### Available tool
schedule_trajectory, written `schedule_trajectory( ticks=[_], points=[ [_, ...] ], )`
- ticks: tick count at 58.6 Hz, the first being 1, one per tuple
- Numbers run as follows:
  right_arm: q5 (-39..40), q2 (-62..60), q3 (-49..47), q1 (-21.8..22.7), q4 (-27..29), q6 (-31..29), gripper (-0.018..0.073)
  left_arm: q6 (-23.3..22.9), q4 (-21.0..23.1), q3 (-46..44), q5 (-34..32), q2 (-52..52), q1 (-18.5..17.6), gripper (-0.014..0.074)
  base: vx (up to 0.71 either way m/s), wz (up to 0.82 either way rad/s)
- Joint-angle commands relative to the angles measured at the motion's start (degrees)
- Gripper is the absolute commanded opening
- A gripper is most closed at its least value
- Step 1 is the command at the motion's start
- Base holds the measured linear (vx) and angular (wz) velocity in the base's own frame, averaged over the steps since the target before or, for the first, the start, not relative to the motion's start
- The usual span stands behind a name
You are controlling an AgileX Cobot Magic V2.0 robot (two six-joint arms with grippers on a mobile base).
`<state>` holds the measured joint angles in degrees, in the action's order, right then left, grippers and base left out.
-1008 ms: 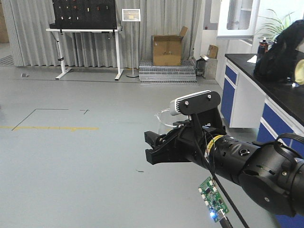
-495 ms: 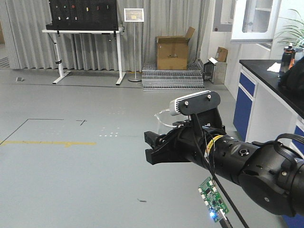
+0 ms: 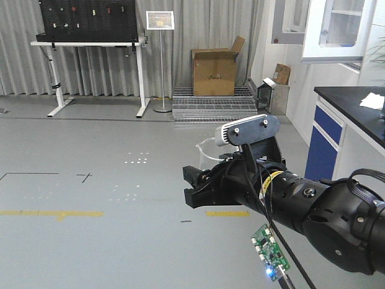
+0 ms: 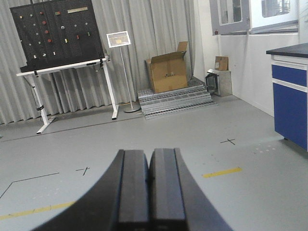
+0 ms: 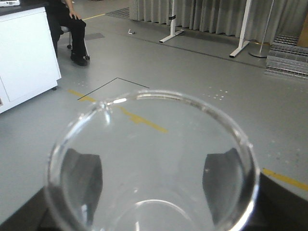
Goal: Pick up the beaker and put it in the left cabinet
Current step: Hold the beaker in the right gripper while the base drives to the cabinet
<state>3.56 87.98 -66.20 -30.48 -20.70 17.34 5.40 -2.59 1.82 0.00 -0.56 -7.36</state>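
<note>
The right claw [image 3: 189, 185] is clenched on the beaker [image 5: 149, 163], held out in mid-air over the grey floor [image 3: 90, 241]. In the right wrist view the round glass rim fills the lower frame, its pouring lip at the upper left, and the two dark pads [image 5: 83, 179] show through the glass on opposite sides, pressed against the wall. From the front view only the clear upper rim rises above the black fingers, just ahead of the silver wrist camera [image 3: 246, 129]; a small green circuit board [image 3: 269, 253] with a blue light hangs below the arm. The left claw [image 4: 148, 156] is clenched on nothing, its two dark fingers touching along their length. A white glass-doored cabinet [image 3: 337, 30] hangs at the upper right, above a blue-fronted bench [image 3: 322, 150] with a black surface [image 3: 349, 99]; whether it is the left cabinet I cannot tell, and the beaker is well apart from it. Farther back stand a black pegboard [image 4: 57, 29] on a white-legged surface [image 3: 90, 42], a sign on a thin stand [image 3: 160, 21], an open cardboard box [image 3: 213, 72] on a low metal grating [image 3: 210, 102], and grey curtains behind. A yellow line [image 3: 48, 213] is marked on the floor. In the right wrist view a person in dark clothes [image 5: 72, 24] sits beside a white counter [image 5: 24, 57]
</note>
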Motion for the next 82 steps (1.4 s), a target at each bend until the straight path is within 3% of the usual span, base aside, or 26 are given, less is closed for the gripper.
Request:
schedule_trajectory(
  ticks=[1,82],
  points=[
    [4.56,-2.59,-1.80,0.14,-0.09,0.13,-0.0009,-0.15,0.18,0.90,-4.28,-1.06,-0.03,0.0001,0.70,-0.02],
    [4.51,-2.34,-1.67,0.14,-0.09,0.13,-0.0009,-0.15,0.18,0.90,-4.28,-1.06,-0.03,0.0001,0.73,-0.01]
  ],
)
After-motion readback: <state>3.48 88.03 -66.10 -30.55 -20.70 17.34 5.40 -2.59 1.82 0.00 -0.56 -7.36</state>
